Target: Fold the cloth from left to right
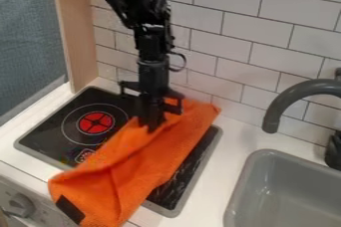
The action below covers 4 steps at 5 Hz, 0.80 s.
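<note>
The black gripper [152, 124] points down at the upper part of the orange cloth [140, 161], its dark, angular tip against the fabric near the edge toward the red burner; whether its jaws are parted or closed on the cloth, I cannot tell; above it the jointed black arm [153, 39] comes in from the top edge, with a thin curved cable beside it.

The cloth lies aslant over the stove [41, 136] in a long, uneven band, from the wall side at upper right to the front at lower left; its surface is soft and matte, with rounded ridges and shallow creases along its length; the near end spreads past the stove's front rim over the counter's front edge, and a flat black rectangular patch [70, 209] sits at its lower left corner.

The stove is a glossy black panel with rounded corners and a smooth grey rim; left of the cloth is the round red burner [96, 122], crossed by dark lines and ringed by a thin pale circle; around the stove runs the smooth white counter [230, 146], with a rounded knob [21, 204] on the front below; at right are a grey basin [286, 191] and a curved, dark grey tap [289, 99]; behind stand white rectangular tiles [226, 27].
</note>
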Each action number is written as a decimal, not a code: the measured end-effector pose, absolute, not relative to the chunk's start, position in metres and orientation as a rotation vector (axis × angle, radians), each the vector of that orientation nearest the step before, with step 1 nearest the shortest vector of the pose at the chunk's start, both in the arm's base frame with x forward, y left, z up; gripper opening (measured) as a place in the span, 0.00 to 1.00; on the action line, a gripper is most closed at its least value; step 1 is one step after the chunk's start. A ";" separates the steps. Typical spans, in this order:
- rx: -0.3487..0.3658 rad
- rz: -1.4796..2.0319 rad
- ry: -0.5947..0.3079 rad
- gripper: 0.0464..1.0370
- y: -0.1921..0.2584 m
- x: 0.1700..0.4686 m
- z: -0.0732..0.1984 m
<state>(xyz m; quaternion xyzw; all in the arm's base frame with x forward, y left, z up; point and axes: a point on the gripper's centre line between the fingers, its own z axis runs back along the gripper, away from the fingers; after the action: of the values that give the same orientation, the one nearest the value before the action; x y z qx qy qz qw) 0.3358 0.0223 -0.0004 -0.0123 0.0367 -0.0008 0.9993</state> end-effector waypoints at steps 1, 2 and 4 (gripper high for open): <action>-0.003 0.007 0.067 0.20 0.020 0.336 -0.004; -0.006 0.023 0.072 0.47 0.020 0.333 -0.006; -0.021 0.026 0.086 0.98 0.017 0.328 -0.009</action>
<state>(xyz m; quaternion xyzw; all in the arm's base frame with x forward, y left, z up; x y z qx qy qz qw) 0.3279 0.0169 -0.0095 -0.0107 0.0432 0.0129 0.9989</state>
